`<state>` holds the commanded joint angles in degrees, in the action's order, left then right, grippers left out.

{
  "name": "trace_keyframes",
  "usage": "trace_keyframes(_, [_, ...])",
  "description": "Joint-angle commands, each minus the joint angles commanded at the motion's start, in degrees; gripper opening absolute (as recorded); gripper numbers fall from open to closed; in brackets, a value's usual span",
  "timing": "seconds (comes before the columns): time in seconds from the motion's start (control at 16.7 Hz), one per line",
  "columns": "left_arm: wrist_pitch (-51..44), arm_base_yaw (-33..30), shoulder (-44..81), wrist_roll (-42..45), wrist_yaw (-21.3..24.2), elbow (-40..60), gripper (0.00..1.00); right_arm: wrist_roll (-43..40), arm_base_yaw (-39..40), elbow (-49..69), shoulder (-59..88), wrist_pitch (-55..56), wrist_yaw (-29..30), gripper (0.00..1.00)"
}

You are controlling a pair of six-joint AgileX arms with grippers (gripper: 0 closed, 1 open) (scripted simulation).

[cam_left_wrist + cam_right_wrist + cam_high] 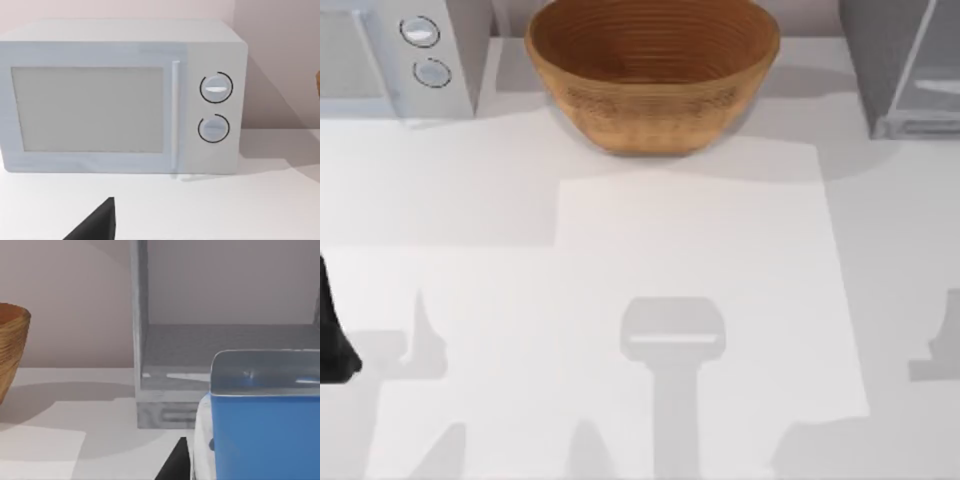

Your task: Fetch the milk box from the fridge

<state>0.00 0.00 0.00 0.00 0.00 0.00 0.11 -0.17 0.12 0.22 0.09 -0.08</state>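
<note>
Milk box point(260, 430) seen close before right hand, outside open fridge point(165, 390), off worktop point(690, 300); judged held, finger closure cannot be told. Carton judged light, crushable, slick: flat sides best gripped mid-height. Left hand point(95, 225) parked by microwave point(120, 95), state unclear.

Glossy blue milk box point(265, 435) — ribbed, woody bowl point(652, 72).

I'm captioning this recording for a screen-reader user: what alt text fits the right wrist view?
A blue and white milk box looms close to the camera, with a dark fingertip of the right gripper beside it. Behind it stands the grey fridge, open, with a bare shelf inside. A brown bowl sits off to the side on the white table.
</note>
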Motion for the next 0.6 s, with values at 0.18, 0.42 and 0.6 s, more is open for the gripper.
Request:
trace_keyframes(0.18, [0.0,0.0,0.0,0.0,0.0,0.0,1.00,0.0,1.1,0.6,3.3,2.5,0.0,0.00])
trace_keyframes(0.42, [0.0,0.0,0.0,0.0,0.0,0.0,1.00,-0.1,5.2,2.9,15.1,11.9,0.1,0.00])
trace_keyframes(0.6, [0.0,0.0,0.0,0.0,0.0,0.0,1.00,-0.1,9.5,5.5,27.9,22.1,0.2,0.00])
